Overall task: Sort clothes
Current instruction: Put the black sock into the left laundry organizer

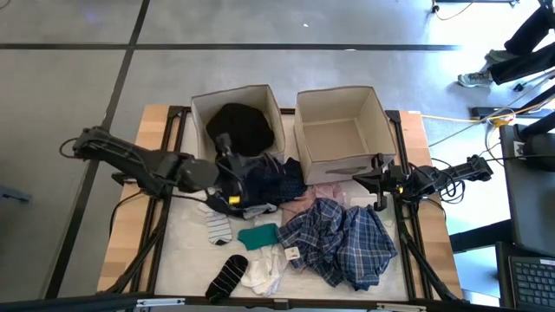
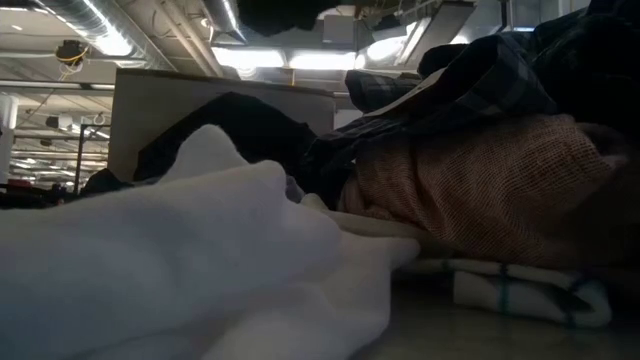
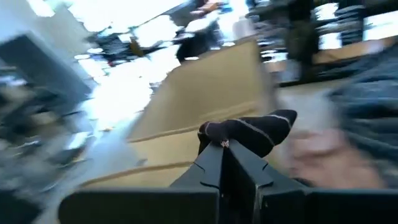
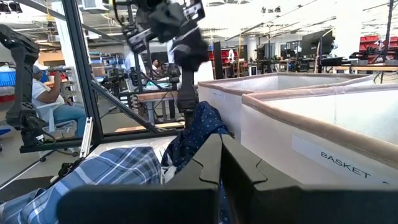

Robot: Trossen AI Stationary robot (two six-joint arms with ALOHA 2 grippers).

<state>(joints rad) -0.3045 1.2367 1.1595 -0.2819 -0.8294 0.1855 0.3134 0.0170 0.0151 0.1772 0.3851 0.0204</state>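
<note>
Holding a dark sock with thin pale stripes point(image 3: 249, 132) pinched tight between its closed fingers, the left hand point(image 1: 227, 154) is seen raised beside the left box point(image 1: 201, 111), above the navy dotted piece point(image 1: 270, 180). A black garment point(image 1: 243, 126) is already lying inside that box. The right box point(image 1: 347, 102) is seen beside it, with the word BASKET on its label.

The right hand point(image 1: 379, 164) is kept at the right side of the bench point(image 1: 156, 130), just beside the right box, with its fingers shut on nothing.

The other clothes are spread on the bench in front of the boxes. A blue plaid shirt point(image 1: 342, 241) is laid at the right, with a pink piece point(image 1: 325, 192) behind it. A teal item point(image 1: 258, 235) is found in the middle, a white piece point(image 1: 264, 269) near the front, and a black striped sock point(image 1: 227, 276) beside it.
</note>
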